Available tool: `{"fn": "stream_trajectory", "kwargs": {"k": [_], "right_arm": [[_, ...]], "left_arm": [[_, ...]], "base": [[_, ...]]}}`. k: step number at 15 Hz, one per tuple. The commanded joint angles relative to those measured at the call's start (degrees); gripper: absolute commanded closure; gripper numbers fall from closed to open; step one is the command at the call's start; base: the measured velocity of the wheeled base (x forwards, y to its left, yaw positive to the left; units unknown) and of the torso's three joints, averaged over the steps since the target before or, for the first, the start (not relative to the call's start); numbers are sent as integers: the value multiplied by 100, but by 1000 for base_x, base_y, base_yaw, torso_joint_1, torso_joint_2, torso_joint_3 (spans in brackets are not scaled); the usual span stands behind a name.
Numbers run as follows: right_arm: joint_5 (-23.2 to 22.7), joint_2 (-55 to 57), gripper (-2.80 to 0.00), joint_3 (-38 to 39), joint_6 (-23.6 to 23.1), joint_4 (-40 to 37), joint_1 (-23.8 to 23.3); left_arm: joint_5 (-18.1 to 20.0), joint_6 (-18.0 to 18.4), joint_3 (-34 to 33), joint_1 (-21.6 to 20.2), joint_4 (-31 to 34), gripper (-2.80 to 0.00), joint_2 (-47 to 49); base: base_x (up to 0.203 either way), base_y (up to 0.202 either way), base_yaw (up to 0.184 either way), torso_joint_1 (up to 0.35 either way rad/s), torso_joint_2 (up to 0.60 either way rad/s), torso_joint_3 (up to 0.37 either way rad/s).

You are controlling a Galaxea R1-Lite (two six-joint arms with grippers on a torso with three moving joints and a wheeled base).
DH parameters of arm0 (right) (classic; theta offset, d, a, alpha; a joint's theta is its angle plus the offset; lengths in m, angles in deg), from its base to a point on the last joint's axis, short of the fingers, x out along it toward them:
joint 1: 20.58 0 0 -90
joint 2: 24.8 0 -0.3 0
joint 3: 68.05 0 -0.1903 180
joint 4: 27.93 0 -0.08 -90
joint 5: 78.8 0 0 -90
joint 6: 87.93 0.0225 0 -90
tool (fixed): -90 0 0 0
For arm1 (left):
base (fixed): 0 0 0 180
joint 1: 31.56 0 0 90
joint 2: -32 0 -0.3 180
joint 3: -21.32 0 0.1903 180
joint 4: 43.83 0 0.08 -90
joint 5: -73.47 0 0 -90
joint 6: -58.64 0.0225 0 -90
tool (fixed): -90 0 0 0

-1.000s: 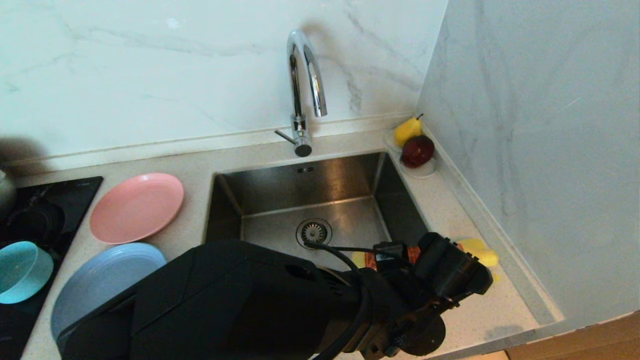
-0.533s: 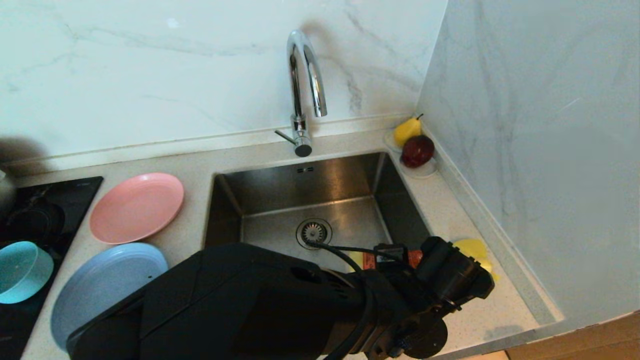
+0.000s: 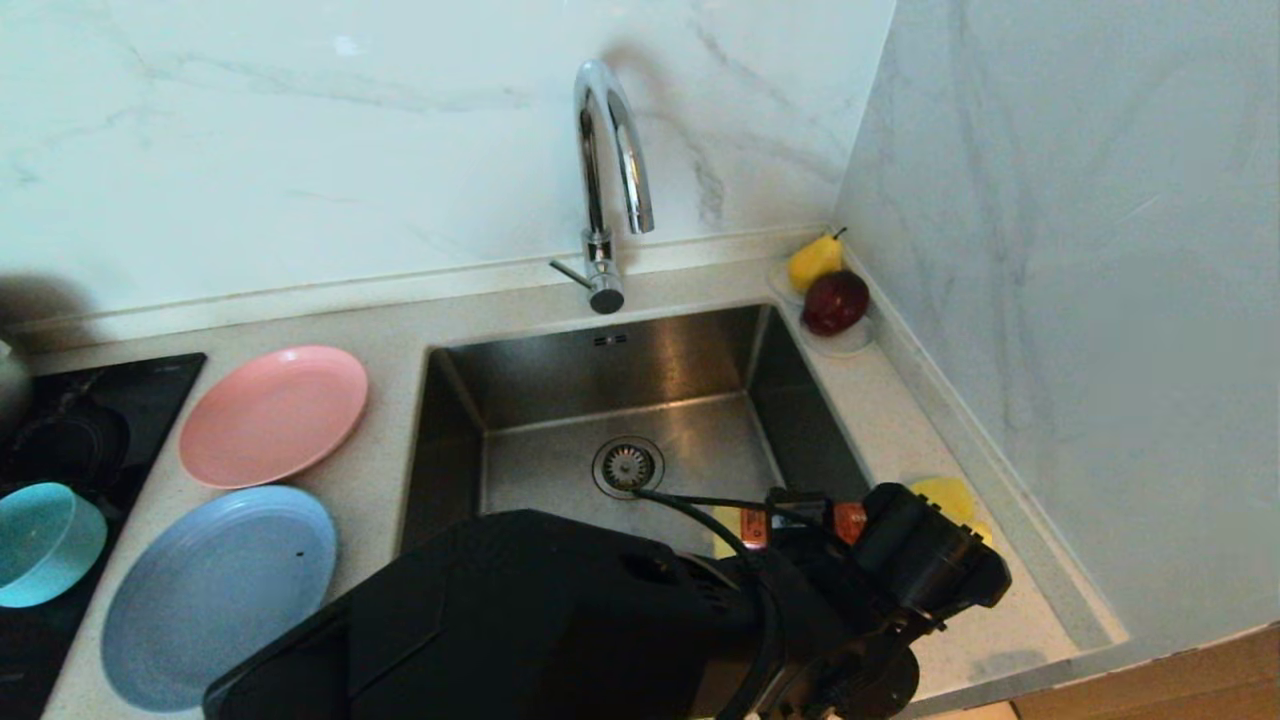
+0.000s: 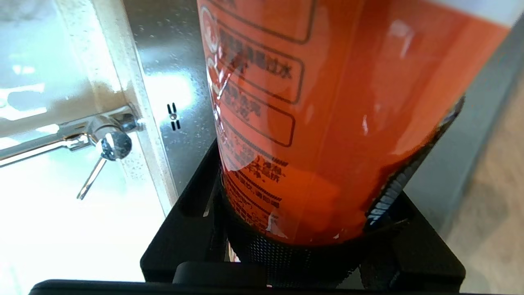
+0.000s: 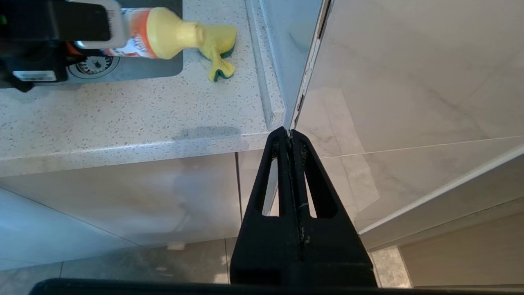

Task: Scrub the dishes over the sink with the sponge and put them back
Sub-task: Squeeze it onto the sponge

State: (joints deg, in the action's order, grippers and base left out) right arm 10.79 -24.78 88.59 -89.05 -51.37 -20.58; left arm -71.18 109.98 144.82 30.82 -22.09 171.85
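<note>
**Soap bottle tipped over sponge: overshoot risk**

My left gripper [image 4: 303, 229] is clamped about half-open round the orange soap bottle [image 4: 327, 114], which lies tipped with its yellow nozzle end [image 5: 172, 26] toward the sponge [image 5: 219, 47]. My right gripper [image 5: 291, 141] is fully closed on nothing, parked higher than the counter top.

Risks, near to far:
- Bottle is smooth and round; if my grip slacks it could slide out onto the counter [image 3: 960, 610] or into the sink [image 3: 560, 400].
- Too much tilt or squeeze puts soap on the counter, not the sponge, which sits near the counter's right edge beside the sink.
- Plates wait untouched on the counter left of the sink: blue plate [image 3: 215, 595] near the front, pink plate [image 3: 272, 412] behind it, teal bowl [image 3: 40, 540] on the hob.

Hidden: my arm covers the nozzle tip in the head view, and most of the sponge. Can't tell if the nozzle touches it, or if soap is flowing.
</note>
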Motion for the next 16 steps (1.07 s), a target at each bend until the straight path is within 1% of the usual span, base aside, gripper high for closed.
{"fn": "stream_trajectory", "kwargs": {"k": [1, 3, 5, 7, 12, 16], "right_arm": [[-2, -2, 0, 0, -2, -1, 0], [-2, -2, 0, 0, -2, -1, 0], [-2, -2, 0, 0, -2, -1, 0], [-2, -2, 0, 0, -2, -1, -7], [-2, -2, 0, 0, -2, -1, 0], [-2, -3, 0, 0, -2, -1, 0]], "left_arm": [[-46, 33, 120, 0, 13, 0, 157], [-177, 33, 129, -6, 92, 0, 193], [-399, 27, 120, -6, 125, 0, 248], [-536, 25, 229, -6, 125, 0, 307], [-626, 2, 775, -22, 127, 0, 487], [-641, -19, 893, -58, 127, 0, 521]], "base": [[0, 0, 0, 0, 0, 0], [0, 0, 0, 0, 0, 0], [0, 0, 0, 0, 0, 0], [0, 0, 0, 0, 0, 0], [0, 0, 0, 0, 0, 0], [0, 0, 0, 0, 0, 0]]}}
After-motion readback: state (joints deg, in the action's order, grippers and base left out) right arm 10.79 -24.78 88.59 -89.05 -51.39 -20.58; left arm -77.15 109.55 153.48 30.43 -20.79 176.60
